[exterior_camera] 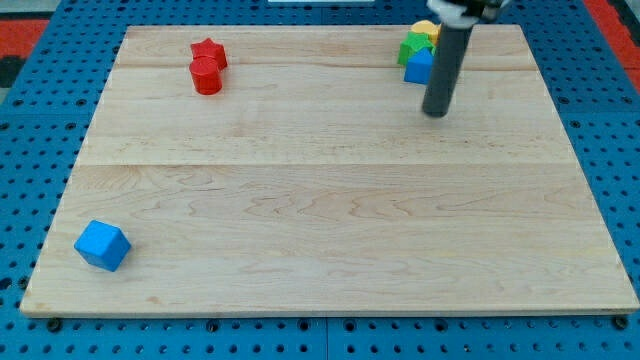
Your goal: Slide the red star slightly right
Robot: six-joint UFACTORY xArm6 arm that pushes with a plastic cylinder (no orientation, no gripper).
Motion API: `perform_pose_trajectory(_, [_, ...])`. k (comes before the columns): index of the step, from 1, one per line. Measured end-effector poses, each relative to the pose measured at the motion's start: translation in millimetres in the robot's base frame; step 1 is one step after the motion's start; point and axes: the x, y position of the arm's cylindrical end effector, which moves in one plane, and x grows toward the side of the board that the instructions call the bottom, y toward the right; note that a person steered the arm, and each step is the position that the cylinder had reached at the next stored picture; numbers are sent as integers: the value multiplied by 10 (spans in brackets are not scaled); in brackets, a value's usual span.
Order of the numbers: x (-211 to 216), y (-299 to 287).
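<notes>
Nearest the camera sits a blue cube, bottom left; the red star lies top left, touching a red cylinder below it. It looks light, rigid and easy to slide, so I judge its left edge the place to push. I have no jaws: my tip rests far right, beside a blue, green and yellow cluster.

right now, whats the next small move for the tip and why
Probably travel toward the view's left. My tip sits at the view's upper right, just below the blue block in the cluster there, far from the red star. To nudge the star right, the tip likely needs to reach its left side, avoiding the red cylinder touching the star's lower edge.
</notes>
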Motion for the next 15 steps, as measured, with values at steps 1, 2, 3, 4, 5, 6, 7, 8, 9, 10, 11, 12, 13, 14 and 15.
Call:
perform_pose_trajectory(1, [43, -1184])
perform_pose_trajectory(2, [43, -2327])
perform_pose_trajectory(3, [-223, -2847])
perform_pose_trajectory(4, [-722, -3146])
perform_pose_trajectory(5, [-1114, -3155])
perform_pose_trajectory(6, [-1214, -3155])
perform_pose_trajectory(7, [-1272, -3155])
perform_pose_trajectory(8, [-1311, -3155])
perform_pose_trajectory(9, [-1368, -2993])
perform_pose_trajectory(10, [-1062, -2449])
perform_pose_trajectory(11, [-828, -2019])
perform_pose_trajectory(12, [-917, -1720])
perform_pose_trajectory(13, [-1133, -1028])
perform_pose_trajectory(14, [-1104, -744])
perform_pose_trajectory(15, [-1005, -903])
